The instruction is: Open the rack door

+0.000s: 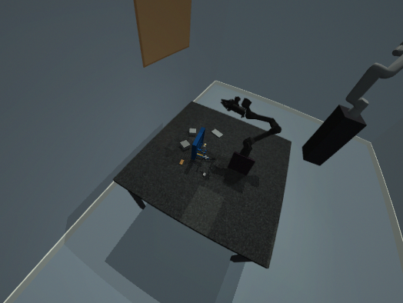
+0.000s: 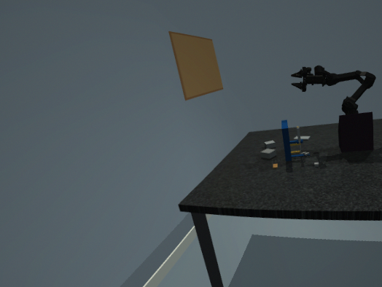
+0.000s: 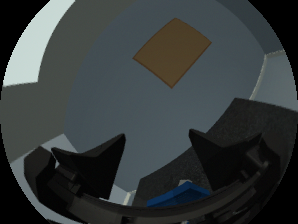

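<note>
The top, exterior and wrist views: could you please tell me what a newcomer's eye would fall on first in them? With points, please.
Probably the flat orange rectangular panel (image 1: 165, 31) (image 2: 197, 65) (image 3: 172, 52) on the blue-grey wall. Next, the black jointed arm's open gripper (image 1: 222, 102) (image 2: 292, 79) (image 3: 157, 135), raised above the dark speckled table (image 1: 246, 208) (image 2: 255, 189) (image 3: 260, 117).

high oblique, side-on, wrist facing wall panel (image 1: 166, 32) (image 2: 197, 65) (image 3: 172, 52)

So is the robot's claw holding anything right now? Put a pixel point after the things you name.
No, the gripper (image 1: 221, 102) (image 2: 292, 80) (image 3: 157, 135) has its fingers spread with nothing between them.
</note>
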{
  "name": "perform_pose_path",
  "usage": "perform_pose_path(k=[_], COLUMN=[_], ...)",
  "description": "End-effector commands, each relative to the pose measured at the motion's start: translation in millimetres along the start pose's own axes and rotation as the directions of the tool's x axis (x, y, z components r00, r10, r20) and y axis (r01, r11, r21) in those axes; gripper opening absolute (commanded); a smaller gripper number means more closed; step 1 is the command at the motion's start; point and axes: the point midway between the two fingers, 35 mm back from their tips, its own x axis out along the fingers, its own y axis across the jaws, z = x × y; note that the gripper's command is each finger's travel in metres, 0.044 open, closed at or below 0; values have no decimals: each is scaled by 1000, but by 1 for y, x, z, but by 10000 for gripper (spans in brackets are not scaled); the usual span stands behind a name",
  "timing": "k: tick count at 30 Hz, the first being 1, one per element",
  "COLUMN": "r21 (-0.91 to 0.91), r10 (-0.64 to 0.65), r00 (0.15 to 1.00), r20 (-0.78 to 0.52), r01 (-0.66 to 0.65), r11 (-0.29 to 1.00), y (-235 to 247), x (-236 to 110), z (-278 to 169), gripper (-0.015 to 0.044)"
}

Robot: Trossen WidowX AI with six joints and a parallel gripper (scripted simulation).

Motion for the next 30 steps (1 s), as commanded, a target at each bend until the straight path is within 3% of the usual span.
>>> perform_pose_path(k=[1,5,17,30], r21=[1,22,54,17], r10=[0,-10,-43,-101], r00=[1000,996,929,772], r20=[-4,-86,-367,-628], r01=[0,12,67,144], r11=[1000,1000,996,989], y=[0,2,11,22], x=[1,12,43,58], z=[-1,-16,-74,-139], gripper=[374,285,285,285])
